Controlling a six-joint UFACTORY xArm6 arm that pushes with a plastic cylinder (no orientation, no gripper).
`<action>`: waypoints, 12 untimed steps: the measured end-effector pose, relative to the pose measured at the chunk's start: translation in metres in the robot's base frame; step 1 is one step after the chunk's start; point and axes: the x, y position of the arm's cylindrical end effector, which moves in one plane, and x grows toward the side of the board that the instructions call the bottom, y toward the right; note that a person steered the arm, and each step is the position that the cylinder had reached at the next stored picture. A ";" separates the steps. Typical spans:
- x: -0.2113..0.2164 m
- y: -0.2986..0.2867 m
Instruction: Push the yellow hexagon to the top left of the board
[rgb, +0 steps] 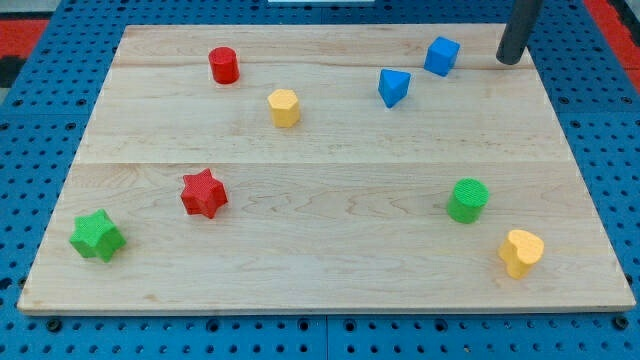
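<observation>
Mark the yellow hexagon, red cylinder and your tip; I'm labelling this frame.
yellow hexagon (284, 107), camera view, its front face.
red cylinder (224, 65), camera view, its side wall.
my tip (510, 59), camera view, rod's lower end.

One camera looks down at a slant, near enough that the wooden board fills the view.

Wooden worktop has a wide clear band across its middle w/ blocks only at the edges: red cylinder sits just up-left of yellow hexagon, toward the top-left corner, & blue blocks crowd the top right near my tip.
</observation>
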 end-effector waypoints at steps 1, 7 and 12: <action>0.048 -0.013; 0.104 -0.193; 0.099 -0.314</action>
